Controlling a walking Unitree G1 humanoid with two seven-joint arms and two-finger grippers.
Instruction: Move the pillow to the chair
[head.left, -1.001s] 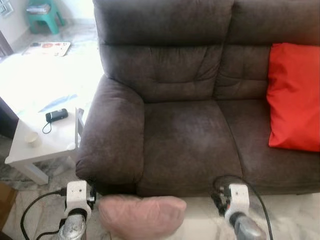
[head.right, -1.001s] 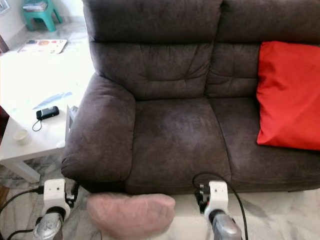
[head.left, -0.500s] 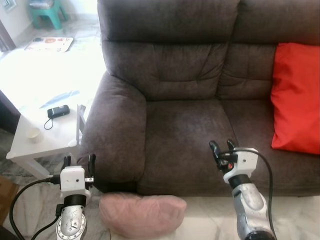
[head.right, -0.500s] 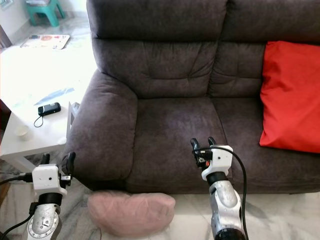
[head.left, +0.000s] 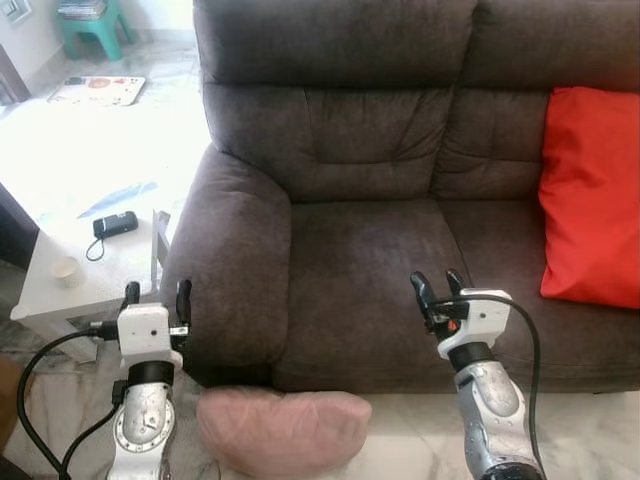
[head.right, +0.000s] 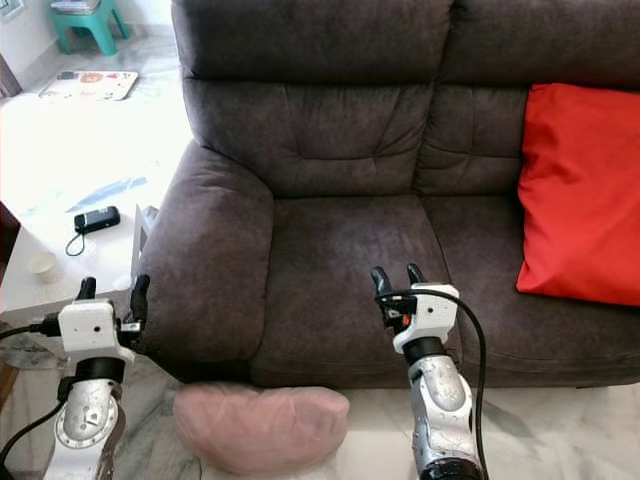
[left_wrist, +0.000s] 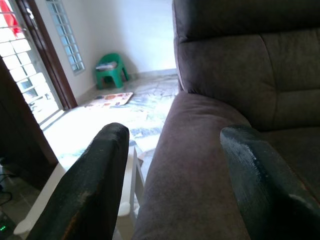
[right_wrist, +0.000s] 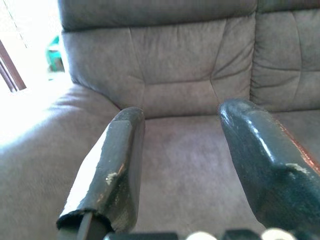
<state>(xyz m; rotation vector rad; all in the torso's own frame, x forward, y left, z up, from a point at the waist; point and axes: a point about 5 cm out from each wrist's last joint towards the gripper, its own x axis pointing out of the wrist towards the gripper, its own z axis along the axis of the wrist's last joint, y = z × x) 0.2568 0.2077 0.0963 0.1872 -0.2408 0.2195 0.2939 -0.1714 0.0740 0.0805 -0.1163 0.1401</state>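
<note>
1. Far left: a white counter (head.left: 85, 270) stands beside the sofa arm and carries a small black device (head.left: 113, 226) and a little cup (head.left: 64, 269). Neither belongs to the task; keep the left arm off them.
2. Left pincer (head.left: 155, 297): raised in front of the sofa arm, fingers (left_wrist: 87, 190) apart, holding nothing. The left wrist view looks along the armrest, not down at the floor.
3. Pink pillow (head.left: 283, 429): lies on the floor just in front of the brown sofa (head.left: 370, 260), below and between the two arms, touching neither pincer.
4. Right pincer (head.left: 437, 295): held over the front of the seat cushion, fingers (right_wrist: 105, 175) apart, empty.
5. Judgement: the step is the pick-up. Both pincers must drop well below their present height; bend or squat first so the pillow sits central in the head view.
6. Judgement: the pillow looks soft and wide. Close in from both ends together; a one-sided pinch would likely let it sag or slip.
7. Far right: a red cushion (head.left: 590, 195) leans on the sofa back. Leave it.
</note>
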